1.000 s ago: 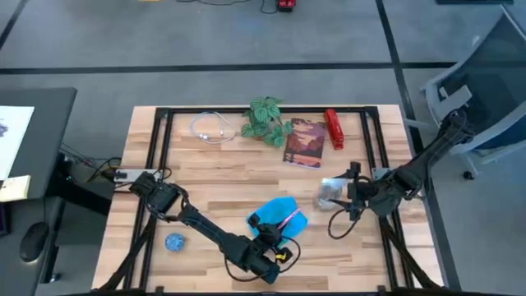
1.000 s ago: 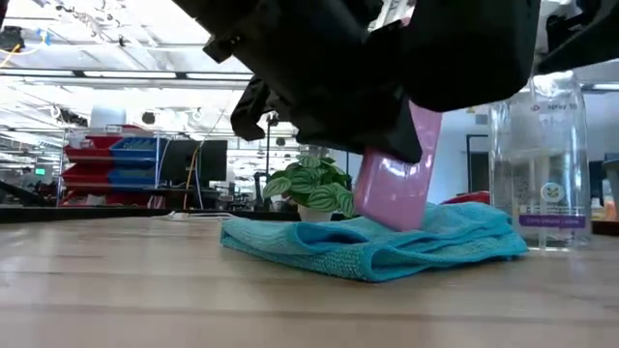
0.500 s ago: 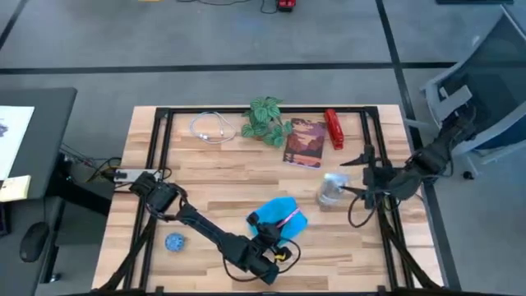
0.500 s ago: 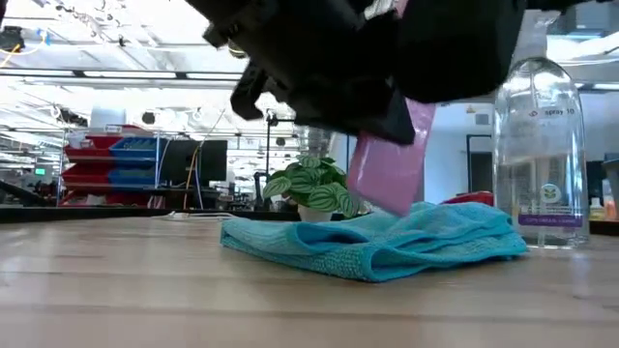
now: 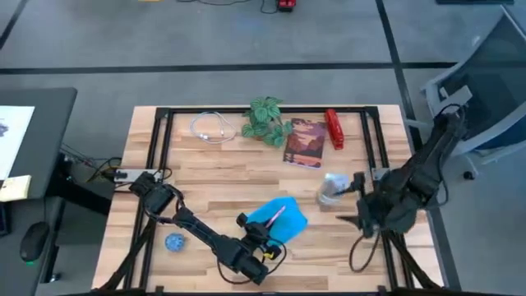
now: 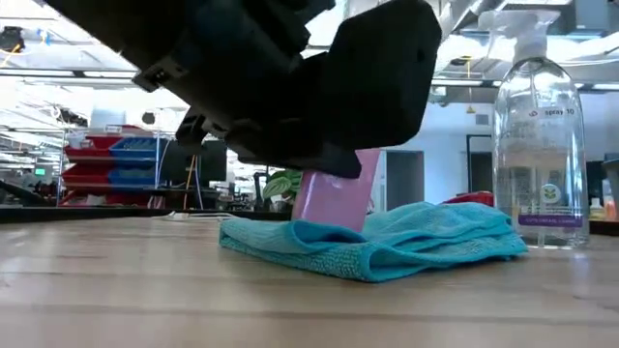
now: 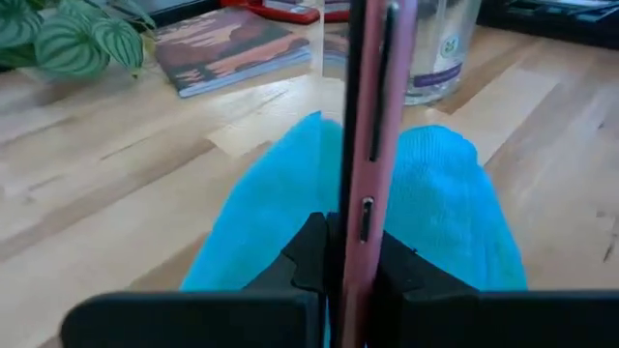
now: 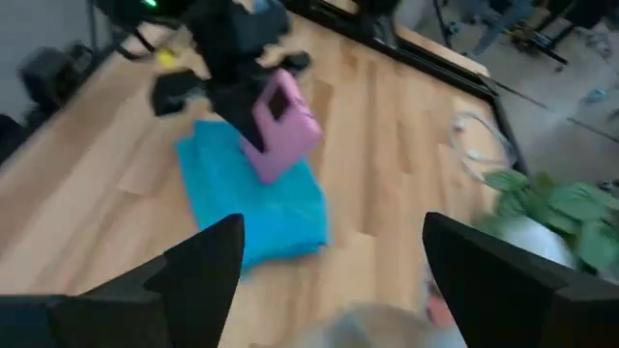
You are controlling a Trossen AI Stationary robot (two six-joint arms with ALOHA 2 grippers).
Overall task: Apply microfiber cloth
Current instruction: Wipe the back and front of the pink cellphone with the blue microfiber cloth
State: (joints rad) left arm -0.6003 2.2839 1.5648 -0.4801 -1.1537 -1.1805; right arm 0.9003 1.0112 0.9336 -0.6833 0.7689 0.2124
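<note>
The sky-blue microfiber cloth (image 5: 289, 222) lies bunched on the table's near middle, also seen in the low view (image 6: 426, 244). My left gripper (image 5: 256, 237) is shut on a pink-cased phone (image 7: 375, 106) that stands over the cloth. My right gripper (image 8: 334, 232) hangs open to the right of the cloth, near a clear spray bottle (image 5: 331, 189), with nothing between its fingers. My left gripper pinches the phone's near end (image 7: 360, 230) between its two fingers (image 7: 309, 256), one on each broad face. The fingers come slanting from the near left and lie along the phone. The phone sticks out tilted, its far end (image 6: 331, 220) down on the cloth.
At the far side stand a potted plant (image 5: 265, 119), a book (image 5: 304, 141), a red object (image 5: 334, 129) and a white cable (image 5: 211, 127). A small blue ball (image 5: 173, 242) lies near the front left. The spray bottle (image 6: 539, 145) stands just right of the cloth.
My left gripper has carried the phone toward the table's left across the cloth, lifting its far end a little and setting it down again on the cloth's left part. My right gripper has drawn back from the spray bottle toward the right and near edges; the bottle stays standing.
</note>
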